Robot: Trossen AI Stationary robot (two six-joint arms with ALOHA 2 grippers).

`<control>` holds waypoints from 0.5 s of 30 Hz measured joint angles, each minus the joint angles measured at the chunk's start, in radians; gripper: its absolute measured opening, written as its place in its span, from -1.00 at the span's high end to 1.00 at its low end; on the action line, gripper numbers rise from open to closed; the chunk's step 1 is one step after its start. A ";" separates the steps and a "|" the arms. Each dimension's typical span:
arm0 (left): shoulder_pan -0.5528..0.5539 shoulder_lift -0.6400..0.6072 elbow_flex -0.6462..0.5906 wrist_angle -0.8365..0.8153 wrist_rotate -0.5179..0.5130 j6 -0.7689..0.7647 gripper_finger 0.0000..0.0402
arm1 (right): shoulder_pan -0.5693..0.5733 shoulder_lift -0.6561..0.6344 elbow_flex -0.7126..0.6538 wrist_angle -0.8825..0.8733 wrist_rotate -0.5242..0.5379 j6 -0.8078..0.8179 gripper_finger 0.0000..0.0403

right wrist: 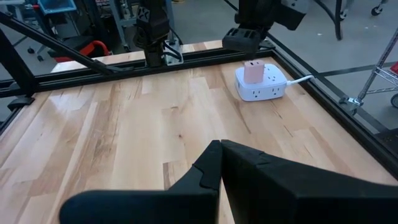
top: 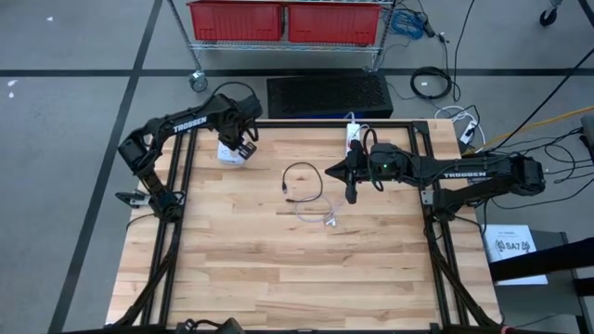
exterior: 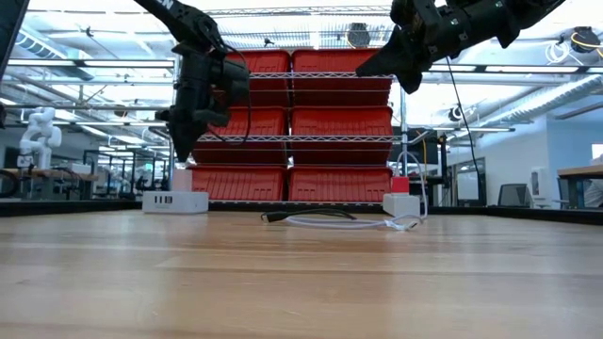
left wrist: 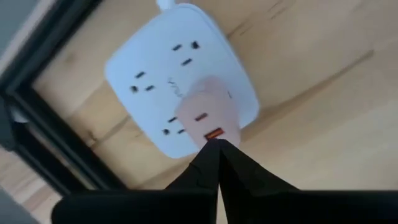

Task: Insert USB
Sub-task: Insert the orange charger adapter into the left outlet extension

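Left gripper (left wrist: 217,144) masking charger (left wrist: 208,115) base

Red bins (top: 286,20) were kept on a wire rack (top: 382,48) behind the wooden bench (top: 278,269). A black computer case stood on the grey floor (top: 65,111) nearby.
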 joint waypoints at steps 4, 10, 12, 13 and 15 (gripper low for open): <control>0.000 0.000 0.000 0.000 -0.017 0.004 0.95 | 0.000 0.000 0.000 -0.001 0.000 0.003 1.00; 0.012 0.003 -0.012 0.018 -0.019 0.007 0.98 | 0.000 0.000 0.000 -0.001 0.000 0.007 1.00; 0.017 0.004 -0.027 0.031 -0.019 0.008 0.98 | 0.000 0.000 0.000 -0.002 0.000 0.007 1.00; 0.018 0.004 -0.034 0.032 -0.018 0.009 0.98 | 0.000 0.000 0.000 -0.002 0.000 0.007 1.00; 0.018 0.004 -0.048 0.035 -0.018 0.010 0.98 | 0.000 0.000 0.000 -0.002 0.000 0.008 1.00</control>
